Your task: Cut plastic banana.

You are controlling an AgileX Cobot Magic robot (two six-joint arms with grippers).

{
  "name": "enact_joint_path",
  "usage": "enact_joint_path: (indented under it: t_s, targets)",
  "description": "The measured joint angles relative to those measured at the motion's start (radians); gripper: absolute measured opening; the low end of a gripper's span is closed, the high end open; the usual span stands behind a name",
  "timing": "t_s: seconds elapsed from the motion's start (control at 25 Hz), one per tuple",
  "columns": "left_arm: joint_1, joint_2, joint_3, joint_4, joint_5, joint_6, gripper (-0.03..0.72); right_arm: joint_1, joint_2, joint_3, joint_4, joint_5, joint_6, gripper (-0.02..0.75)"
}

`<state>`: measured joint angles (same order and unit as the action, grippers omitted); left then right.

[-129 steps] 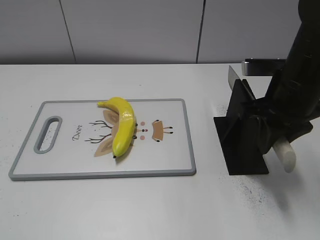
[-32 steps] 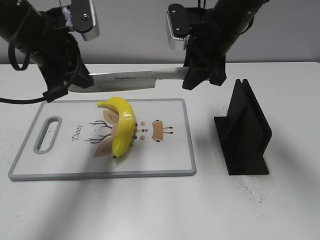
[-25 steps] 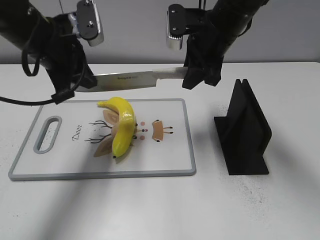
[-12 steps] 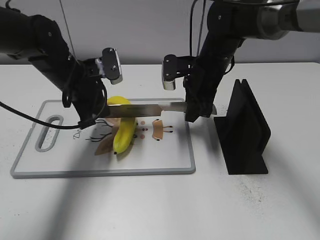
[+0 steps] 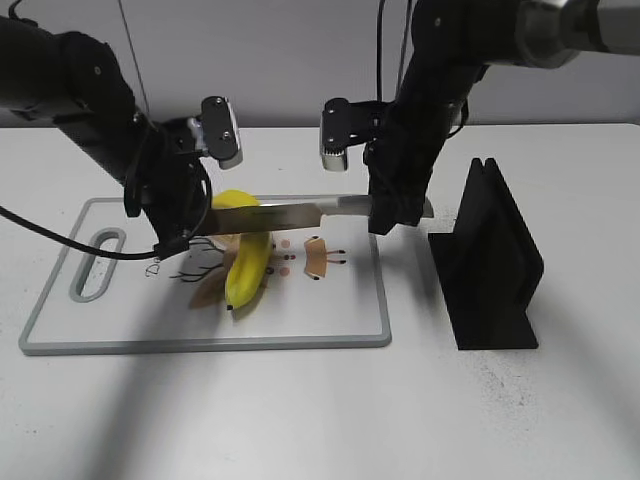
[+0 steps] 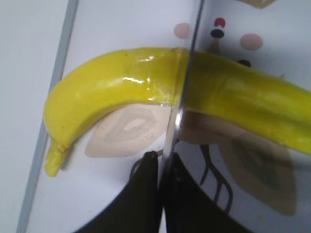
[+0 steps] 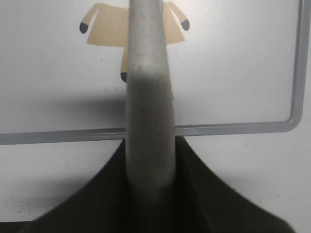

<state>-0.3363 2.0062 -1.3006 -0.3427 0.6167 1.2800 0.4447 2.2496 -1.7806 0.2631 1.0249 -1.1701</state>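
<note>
The yellow plastic banana (image 5: 246, 272) lies on the cutting board (image 5: 200, 343); it also shows in the left wrist view (image 6: 121, 82). A knife (image 5: 290, 211) lies level across the banana's upper part. In the left wrist view its blade (image 6: 183, 73) crosses the banana mid-length and touches it. My left gripper (image 5: 186, 228) is shut on the blade's tip end (image 6: 164, 162). My right gripper (image 5: 386, 212) is shut on the knife's grey handle (image 7: 148, 97), over the board's right edge.
A black knife stand (image 5: 492, 270) stands on the white table to the right of the board. The board has a deer drawing (image 5: 316, 259) and a handle slot (image 5: 92, 268) at its left end. A grey wall runs along the back.
Both arms brought the knife down from above the board's far edge onto the banana. In the last half second it has hardly moved.
</note>
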Motion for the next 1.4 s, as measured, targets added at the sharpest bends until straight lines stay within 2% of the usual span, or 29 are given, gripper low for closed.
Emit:
enact_joint_path:
  t_s: [0.2,0.68,0.8,0.92,0.96,1.0,1.04,1.08,1.2,1.4]
  targets:
    - [-0.001,-0.068,0.014,0.000,0.109,-0.016,-0.007,0.012,-0.073,0.000,0.002,0.076,0.001,0.169]
    - [-0.007,-0.263,0.014,0.032,0.097,-0.017,-0.002,0.014,-0.239,-0.006,-0.004,0.082,0.002,0.165]
    - [-0.007,-0.271,0.014,0.033,0.097,-0.022,0.081,0.014,-0.240,-0.009,-0.003,0.099,0.010,0.162]
    - [0.002,-0.272,0.014,0.031,0.110,-0.036,0.299,0.011,-0.241,-0.014,-0.021,0.143,0.027,0.161]
    - [0.003,-0.273,0.014,0.022,0.117,-0.037,0.415,0.009,-0.241,-0.019,-0.028,0.152,0.031,0.161]
    - [0.003,-0.273,0.014,0.006,0.120,-0.038,0.494,0.007,-0.241,-0.023,-0.030,0.156,0.031,0.161]
    - [0.003,-0.276,0.014,-0.009,0.123,-0.039,0.569,0.007,-0.241,-0.030,-0.032,0.157,0.031,0.161]
    - [0.003,-0.280,0.014,-0.022,0.124,-0.039,0.607,0.007,-0.241,-0.037,-0.032,0.159,0.032,0.161]
    - [0.003,-0.311,0.014,-0.038,0.125,-0.040,0.635,0.007,-0.241,-0.065,-0.033,0.178,0.033,0.161]
    - [0.024,-0.397,0.014,-0.042,0.083,-0.076,0.632,0.007,-0.241,-0.122,-0.037,0.187,0.053,0.160]
